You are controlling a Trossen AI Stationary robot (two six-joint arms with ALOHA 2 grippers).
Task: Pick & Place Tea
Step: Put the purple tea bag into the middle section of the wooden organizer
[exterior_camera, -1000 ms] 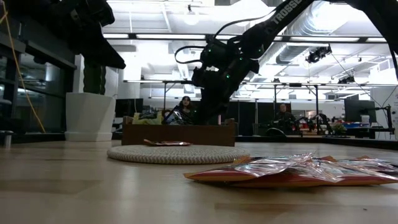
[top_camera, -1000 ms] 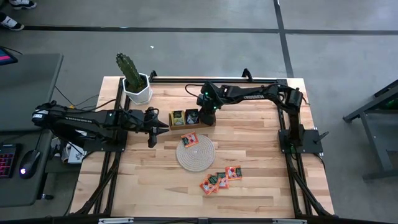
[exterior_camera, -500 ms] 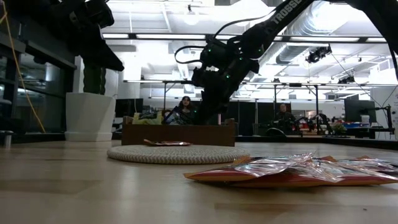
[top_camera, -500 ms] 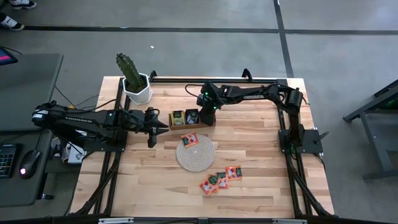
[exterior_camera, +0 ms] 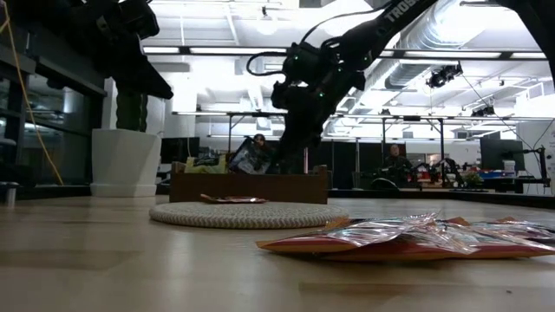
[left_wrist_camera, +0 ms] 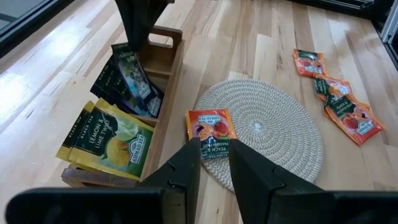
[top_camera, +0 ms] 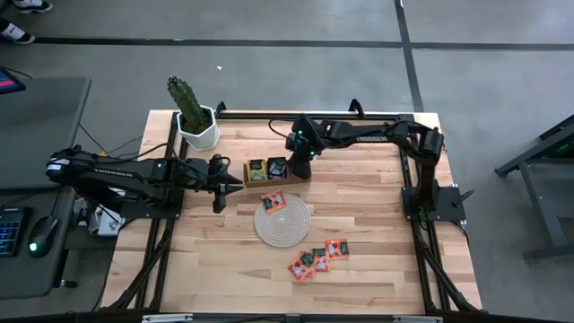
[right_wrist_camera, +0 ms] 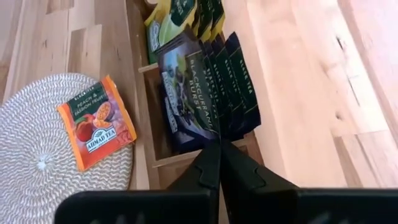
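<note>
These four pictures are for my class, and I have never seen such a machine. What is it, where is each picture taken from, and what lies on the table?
It is a robot with two dark arms at a wooden table. One picture looks straight down, one looks level across the tabletop, and two come from cameras on the wrists.

A wooden tray holds yellow-green sachets and dark sachets of tea. One orange sachet lies on the edge of a round woven mat, and more orange sachets lie loose nearer the front. A potted cactus stands in a corner.

The right end effector is shut on one dark sachet at the tray. The left end effector waits beside the tray, holding nothing.
</note>
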